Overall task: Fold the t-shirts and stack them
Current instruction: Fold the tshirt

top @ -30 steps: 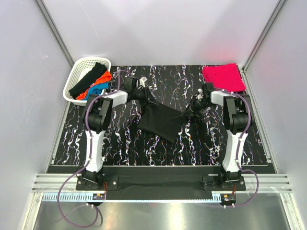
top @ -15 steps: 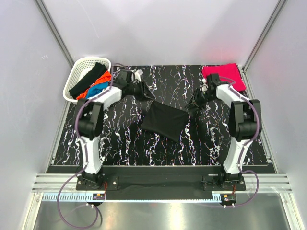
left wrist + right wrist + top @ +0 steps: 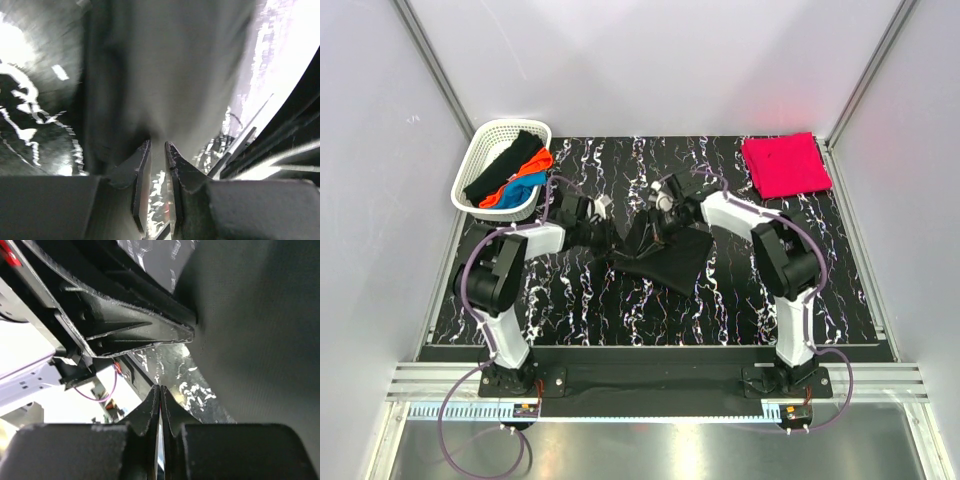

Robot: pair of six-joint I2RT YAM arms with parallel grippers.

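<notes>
A black t-shirt lies folded in the middle of the black marbled table. My left gripper sits at the shirt's left lower corner. In the left wrist view the jaws are nearly closed and the black cloth is just beyond their tips. My right gripper is above the left upper corner, close to the left gripper. Its jaws are pressed shut with nothing seen between them, and the black cloth lies beside them. A folded pinkish-red t-shirt lies at the back right.
A white lattice basket at the back left holds black, orange and blue shirts. Grey walls enclose the table on three sides. The two grippers are almost touching near the table's middle.
My right gripper swung from the shirt's right corner to its left upper corner. My left gripper moved nearer and left, from that corner to the left lower one.
</notes>
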